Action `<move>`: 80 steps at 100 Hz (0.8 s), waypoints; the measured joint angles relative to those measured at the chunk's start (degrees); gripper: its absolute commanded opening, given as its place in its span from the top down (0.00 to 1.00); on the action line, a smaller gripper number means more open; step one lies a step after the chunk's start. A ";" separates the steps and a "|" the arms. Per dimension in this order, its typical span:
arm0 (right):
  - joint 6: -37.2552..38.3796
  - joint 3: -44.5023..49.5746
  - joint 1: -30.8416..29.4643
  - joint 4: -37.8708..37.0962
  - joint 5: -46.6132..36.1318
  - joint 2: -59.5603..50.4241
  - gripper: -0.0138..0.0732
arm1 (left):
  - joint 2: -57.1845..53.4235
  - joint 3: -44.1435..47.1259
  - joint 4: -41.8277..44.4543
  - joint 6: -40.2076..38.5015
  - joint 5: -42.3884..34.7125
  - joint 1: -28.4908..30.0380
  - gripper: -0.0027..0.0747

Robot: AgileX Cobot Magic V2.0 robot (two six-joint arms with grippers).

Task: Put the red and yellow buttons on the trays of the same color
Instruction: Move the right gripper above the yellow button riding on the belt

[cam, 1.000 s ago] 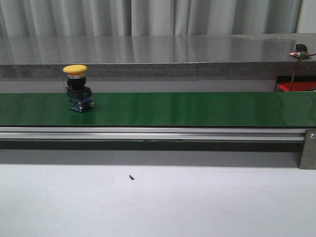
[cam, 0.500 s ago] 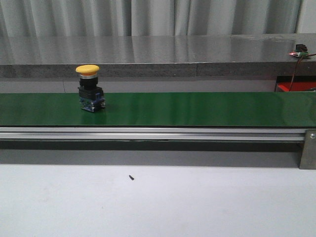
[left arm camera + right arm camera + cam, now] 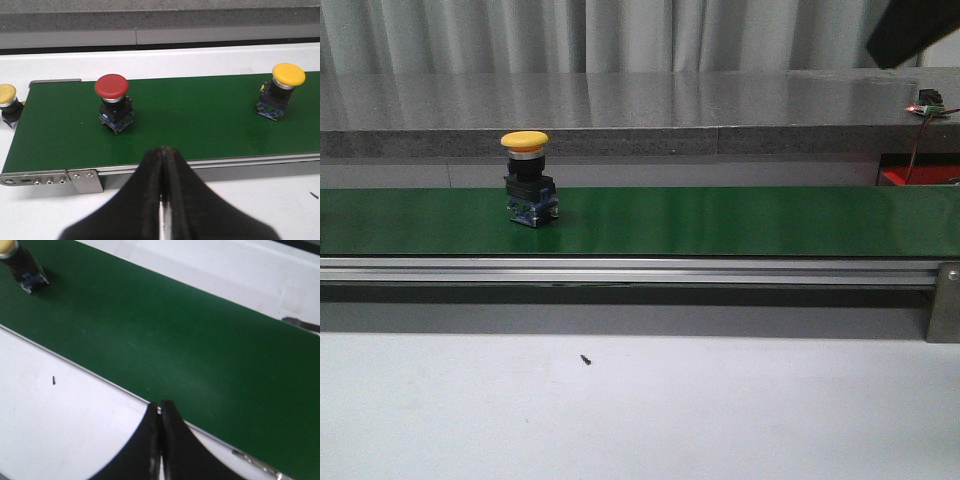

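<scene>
Three buttons in view, none on a tray yet.
belt: green conveyor belt (image 3: 720, 220) runs across in front of us; all buttons sit on it or at its end.
yellow button: yellow mushroom-head button (image 3: 529, 179) stands upright on the belt, left of centre in the front view. Same one shows in the left wrist view (image 3: 281, 92) and at the edge of the right wrist view (image 3: 22, 265).
red button: red button (image 3: 115, 103) upright on the belt, only seen by the left wrist camera.
second yellow: second yellow button (image 3: 8, 103) at the belt's end, partly off frame; we cannot tell if it rests on the belt or just beside it.
trays: we see no full tray. A red object (image 3: 918, 177) sits behind the belt at far right, possibly the red tray.
left gripper: left gripper (image 3: 164, 165) has jaws together, holding nothing, hanging just in front of the belt's near rail, nearest the red button.
right gripper: right gripper (image 3: 160, 425) has jaws together, empty, over the near rail, well apart from the yellow button.
risk 1: if the belt runs, our approach could lag the buttons and the fingers would close on air.
risk 2: tall body, wide cap; a side knock from closed jaws would tip it.
risk 3: we must open before descending, or we land on the cap.
risk 4: tray positions unconfirmed, so colour mismatch is possible.
</scene>
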 measured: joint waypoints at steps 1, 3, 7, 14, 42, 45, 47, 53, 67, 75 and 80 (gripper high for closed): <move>0.00 -0.33 0.27 0.00 0.13 0.25 0.98 | 0.00 0.00 0.00 0.00 0.00 0.00 0.99; 0.00 -1.31 0.68 0.00 0.33 1.03 0.98 | 0.00 0.00 0.00 0.00 0.00 0.00 0.99; -0.05 -3.32 1.35 0.00 1.26 2.59 0.97 | 0.00 0.00 0.00 0.00 0.00 0.00 0.99; -0.15 -6.96 2.66 0.00 3.05 5.34 0.91 | 0.00 0.00 0.00 0.00 0.00 0.00 0.99; -1.13 -20.34 6.22 0.00 9.43 17.01 0.20 | 0.00 0.00 0.00 0.00 -0.11 0.00 0.99; -1.12 -21.39 6.53 0.00 9.89 18.06 0.16 | 0.00 0.00 0.00 0.00 -0.11 0.00 0.99; -1.12 -22.14 6.58 0.00 10.11 18.81 0.14 | 0.00 0.00 0.00 0.00 -0.11 0.00 0.99; -1.12 -23.89 7.19 0.00 10.90 20.63 0.15 | 0.00 0.00 0.00 0.00 -0.11 0.00 0.99; -1.93 -27.42 8.46 0.00 11.78 24.56 0.16 | 0.00 0.00 0.00 0.00 -0.11 0.00 0.99; -3.86 -29.31 9.24 0.00 12.09 26.81 0.16 | 0.00 0.00 0.00 0.00 -0.19 0.00 0.99; -6.14 -30.45 9.72 0.00 12.67 28.08 0.16 | 0.00 0.00 0.00 0.00 -0.19 0.00 0.99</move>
